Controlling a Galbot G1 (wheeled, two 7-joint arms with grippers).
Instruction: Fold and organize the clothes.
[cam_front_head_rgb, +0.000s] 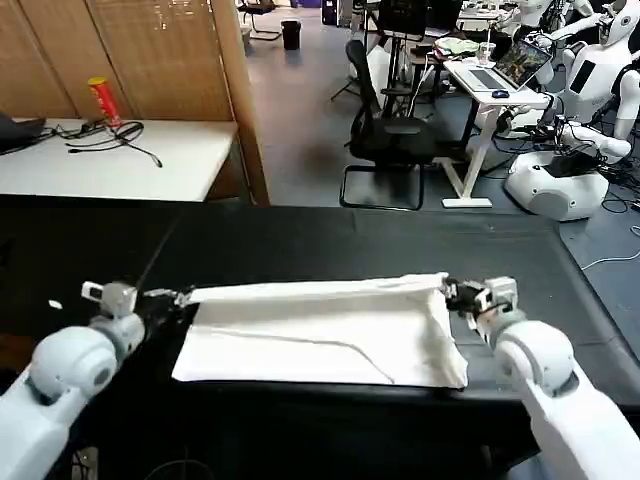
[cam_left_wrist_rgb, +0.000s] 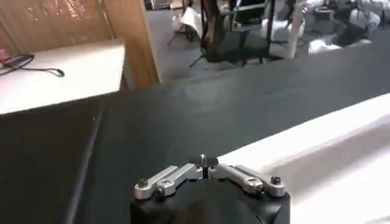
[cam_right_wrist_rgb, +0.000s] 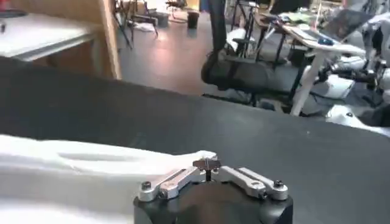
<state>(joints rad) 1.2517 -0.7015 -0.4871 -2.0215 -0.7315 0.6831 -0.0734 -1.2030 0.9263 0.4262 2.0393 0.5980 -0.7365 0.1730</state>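
Note:
The clothes (cam_front_head_rgb: 320, 335) are one white T-shirt lying flat across the black table (cam_front_head_rgb: 300, 240), plain side up. Its far edge is raised and stretched taut between my two grippers. My left gripper (cam_front_head_rgb: 182, 297) is shut on the far left corner of the shirt. My right gripper (cam_front_head_rgb: 447, 291) is shut on the far right corner. In the left wrist view the left gripper (cam_left_wrist_rgb: 204, 162) is pinched together at the edge of the white cloth (cam_left_wrist_rgb: 329, 164). In the right wrist view the right gripper (cam_right_wrist_rgb: 206, 164) is closed on a tip of the cloth (cam_right_wrist_rgb: 73, 176).
A white side table (cam_front_head_rgb: 110, 160) with a red can (cam_front_head_rgb: 103, 100) and cables stands behind at the left. A black office chair (cam_front_head_rgb: 390, 130), a desk with a laptop (cam_front_head_rgb: 500, 80) and white robots (cam_front_head_rgb: 570, 170) stand beyond the table.

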